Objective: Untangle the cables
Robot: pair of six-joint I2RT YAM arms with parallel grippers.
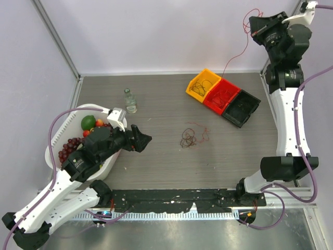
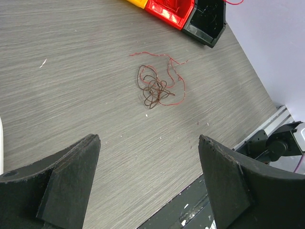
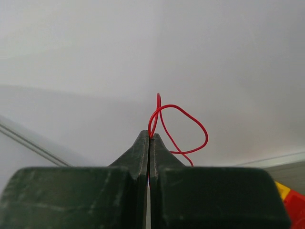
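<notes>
A small tangle of dark brown and red cables (image 1: 191, 136) lies on the table's middle; it also shows in the left wrist view (image 2: 158, 87). My left gripper (image 1: 144, 140) is open and empty, left of the tangle and apart from it (image 2: 148, 143). My right gripper (image 1: 255, 26) is raised high at the back right and shut on a thin red cable (image 3: 177, 125), which loops out of its tips. The red cable (image 1: 235, 56) hangs down toward the bins.
A yellow bin (image 1: 203, 84), a red bin (image 1: 223, 95) and a black bin (image 1: 242, 108) stand in a row at the back right, the first two holding cables. A white basket of fruit (image 1: 67, 125) sits at the left. A small glass bottle (image 1: 130, 100) stands behind.
</notes>
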